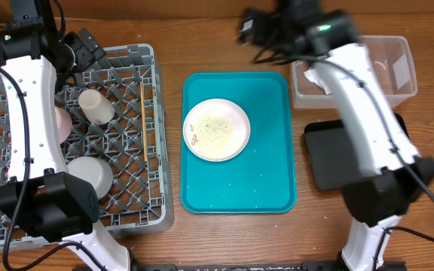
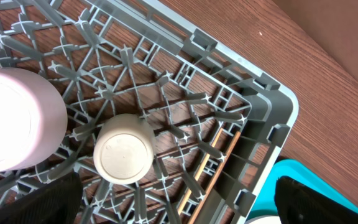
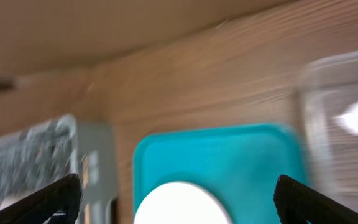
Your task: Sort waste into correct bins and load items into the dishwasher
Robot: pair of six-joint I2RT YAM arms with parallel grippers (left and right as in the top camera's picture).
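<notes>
Dish rack (image 1: 130, 150) at left held one cup (image 1: 95, 105), two bowls (image 1: 90, 175); one plate (image 1: 216, 129) sat on the tray (image 1: 270, 181); left gripper (image 2: 179, 180) and right gripper (image 3: 178, 180) gaped empty.

My left arm (image 1: 32, 113) runs from its base at the near left to the far left, white links nearly straight, black wrist at the far end. I read the left gripper (image 2: 179, 202) as pointing down, fingers (image 2: 42, 202) spread wide, holding nothing. My right arm (image 1: 368, 120) runs from near right to far centre. Right gripper (image 3: 185, 199) spread wide too, empty; its view is blurred.
</notes>
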